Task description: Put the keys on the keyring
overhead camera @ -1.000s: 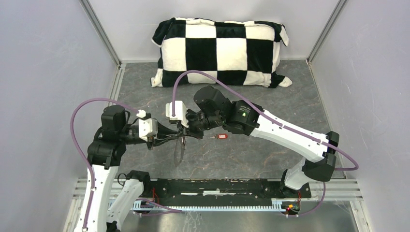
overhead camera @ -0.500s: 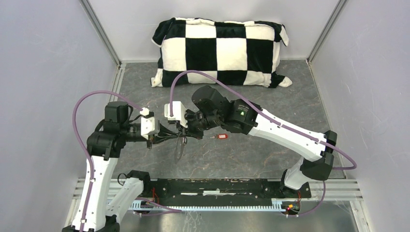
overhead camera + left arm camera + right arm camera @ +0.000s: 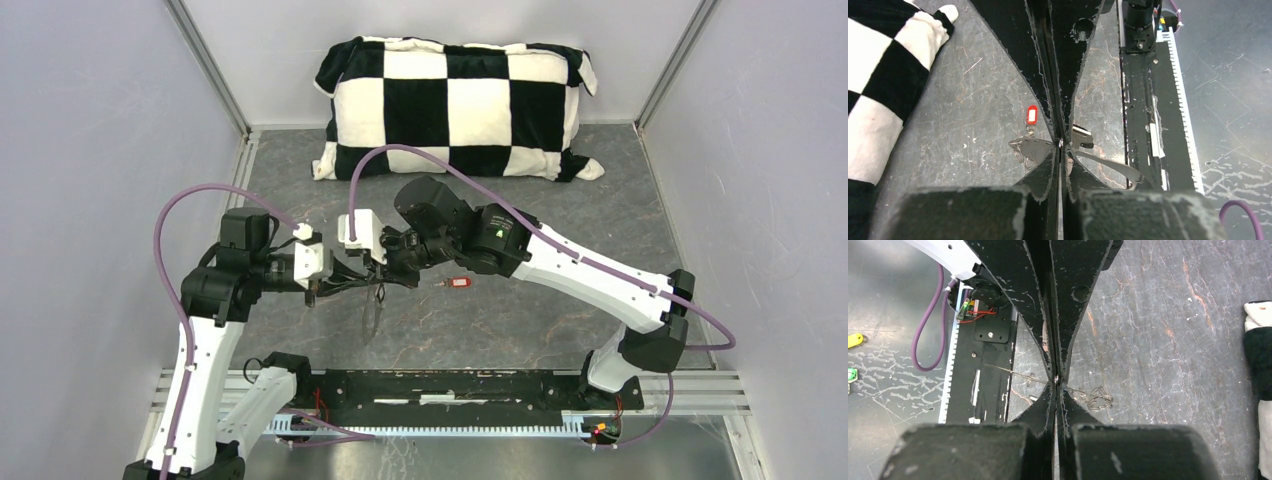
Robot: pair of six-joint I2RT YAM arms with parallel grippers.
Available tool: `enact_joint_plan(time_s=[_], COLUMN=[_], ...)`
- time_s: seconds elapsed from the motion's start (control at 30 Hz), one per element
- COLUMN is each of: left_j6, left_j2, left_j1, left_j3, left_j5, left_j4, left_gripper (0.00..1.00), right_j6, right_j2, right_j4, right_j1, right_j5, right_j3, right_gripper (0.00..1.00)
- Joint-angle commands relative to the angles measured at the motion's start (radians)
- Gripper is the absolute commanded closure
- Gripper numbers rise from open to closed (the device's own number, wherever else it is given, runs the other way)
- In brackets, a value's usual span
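The keyring (image 3: 372,313) hangs as a thin wire loop between my two grippers, above the table. My left gripper (image 3: 350,284) (image 3: 1060,144) is shut on its wire, with the fringe of grey pieces (image 3: 1024,148) to one side and the wire band (image 3: 1108,167) to the other. My right gripper (image 3: 385,268) (image 3: 1055,381) is shut on the same wire (image 3: 1013,372), small rings (image 3: 1096,399) beside its tips. The black key with a white face (image 3: 1081,137) sits right against the left fingertips; I cannot tell whether it is threaded. The red key (image 3: 458,283) (image 3: 1031,115) lies on the table.
A black-and-white checkered pillow (image 3: 455,105) lies along the back wall. The black base rail (image 3: 450,385) runs along the near edge. Grey walls close in both sides.
My left gripper has closed from partly open to shut at the keyring, and its arm has shifted slightly right. The right gripper has kept its place, staying shut.
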Motion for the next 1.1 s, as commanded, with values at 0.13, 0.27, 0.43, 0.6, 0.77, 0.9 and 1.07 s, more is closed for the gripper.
enact_joint_plan(time_s=[0.13,0.27,0.43,0.6,0.77,0.9,1.07], left_j6=[0.259,0.304,0.215,-0.184,-0.652,-0.742,-0.758], left_j2=[0.033,0.043,0.066,0.017,-0.066,-0.072,-0.066], left_j1=[-0.027,-0.031,-0.031,-0.031,-0.031,-0.031,-0.031], left_j3=[0.054,0.063,0.078,0.033,-0.075,-0.072,-0.056], left_j5=[-0.035,-0.023,0.037,0.099,0.112,0.118,0.16], left_j4=[-0.164,-0.187,-0.132,0.217,0.723,0.834,0.835], left_gripper=[0.98,0.98,0.98,0.98,0.98,0.98,0.98], right_j6=[0.009,0.034,0.114,0.224,0.351,0.417,0.387], right_j2=[0.005,-0.042,-0.16,-0.322,-0.475,-0.522,-0.511], right_j4=[0.047,0.092,0.24,0.442,0.725,0.916,1.026], right_j1=[0.004,-0.013,-0.075,-0.134,-0.166,-0.17,-0.172], right_j5=[0.001,0.008,-0.058,-0.045,-0.039,-0.04,-0.066], right_j3=[0.07,0.026,-0.138,-0.375,-0.607,-0.693,-0.69], right_gripper=[0.89,0.74,0.66,0.55,0.37,0.34,0.32])
